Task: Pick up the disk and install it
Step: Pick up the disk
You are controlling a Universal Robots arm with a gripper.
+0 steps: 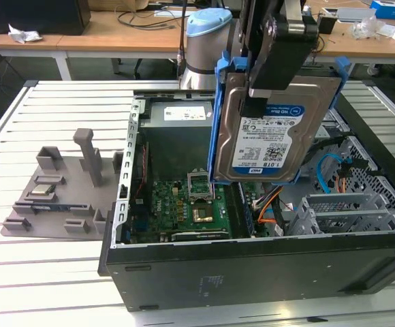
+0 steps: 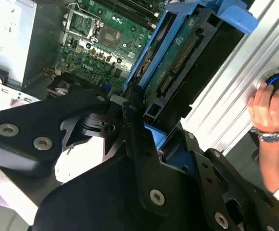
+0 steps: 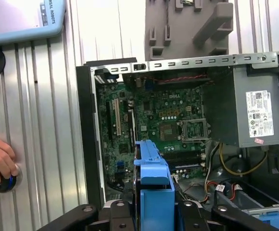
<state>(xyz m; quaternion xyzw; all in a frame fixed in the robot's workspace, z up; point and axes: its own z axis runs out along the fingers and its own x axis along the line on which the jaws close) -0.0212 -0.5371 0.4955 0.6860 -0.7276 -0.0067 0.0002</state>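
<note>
End effector (image 1: 269, 92) is clamped on the disk (image 1: 272, 146), held upright above the open computer case (image 1: 252, 272) near the motherboard (image 1: 184, 204); installing it well should mean a steady grip, squaring its blue rails (image 1: 219, 122) to the grey drive cage (image 1: 351, 211) and avoiding the loose cables (image 1: 271, 203).

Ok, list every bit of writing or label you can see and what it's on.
Disk, gripped by the claw over the open computer case: white-and-blue label with barcodes, print too small to quote reliably.
Power supply: white sticker, lines too small to read.
Motherboard: tiny markings, unreadable.
Blue-edged cover in the first wrist view: lettering cut off at the frame edge, not readable whole.
</note>
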